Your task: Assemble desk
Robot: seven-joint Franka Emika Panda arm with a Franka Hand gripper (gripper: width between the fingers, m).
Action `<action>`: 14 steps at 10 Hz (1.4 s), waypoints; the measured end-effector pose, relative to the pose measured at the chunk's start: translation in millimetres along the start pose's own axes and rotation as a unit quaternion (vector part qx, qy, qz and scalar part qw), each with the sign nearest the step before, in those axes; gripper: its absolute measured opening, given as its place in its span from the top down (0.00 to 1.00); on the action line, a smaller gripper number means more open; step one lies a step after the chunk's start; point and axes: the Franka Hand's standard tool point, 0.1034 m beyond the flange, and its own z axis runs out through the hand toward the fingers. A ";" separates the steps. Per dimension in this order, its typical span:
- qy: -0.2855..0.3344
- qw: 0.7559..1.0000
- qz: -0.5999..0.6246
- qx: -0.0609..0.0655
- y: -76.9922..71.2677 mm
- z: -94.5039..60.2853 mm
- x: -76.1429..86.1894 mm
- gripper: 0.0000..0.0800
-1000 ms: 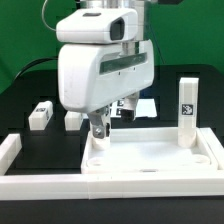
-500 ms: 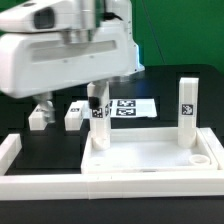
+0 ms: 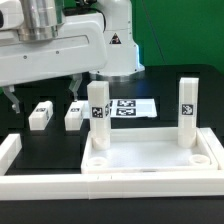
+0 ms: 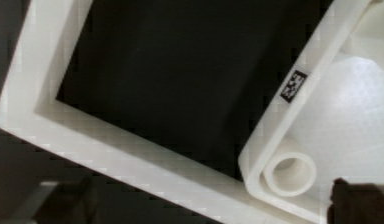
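The white desk tabletop (image 3: 150,160) lies rim-up in the exterior view's lower right. Two white tagged legs stand upright in its far corner sockets, one on the left (image 3: 98,112) and one on the right (image 3: 186,108). Two more legs lie on the black table, one further left (image 3: 40,115) and one beside it (image 3: 74,116). My gripper (image 3: 42,90) hangs open and empty above the front border bar, left of the left upright leg. In the wrist view the gripper (image 4: 210,205) is spread wide over an empty corner socket (image 4: 287,176) of the tabletop (image 4: 358,110).
The marker board (image 3: 127,107) lies behind the tabletop. A long white border bar (image 3: 40,186) runs along the front, with another bar at the left edge (image 3: 8,150). In the wrist view the bar (image 4: 118,150) crosses beside the tabletop corner.
The gripper has let go of the left leg, which now stands upright in its socket. The arm has risen and moved toward the exterior view's left.
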 end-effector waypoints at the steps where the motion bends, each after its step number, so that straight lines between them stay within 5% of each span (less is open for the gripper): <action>1: 0.000 1.000 0.025 0.001 -0.5 0.1 0.3 0.19; 2: 0.002 0.998 0.066 0.004 -1.2 0.1 0.6 0.19; 4: -0.008 0.986 0.162 0.035 8.5 -1.3 -15.2 0.19; 7: -0.027 0.961 0.266 0.065 11.1 14.5 -73.3 0.19; 8: -0.043 0.946 0.307 0.090 9.8 13.6 -85.9 0.19; 9: -0.049 0.930 0.346 0.109 15.6 5.0 -83.7 0.19; 12: -0.047 0.932 0.342 0.105 13.8 8.1 -81.8 0.19; 13: -0.055 0.931 0.342 0.114 12.7 11.2 -86.0 0.19; 14: -0.077 0.925 0.346 0.139 10.1 20.8 -102.3 0.19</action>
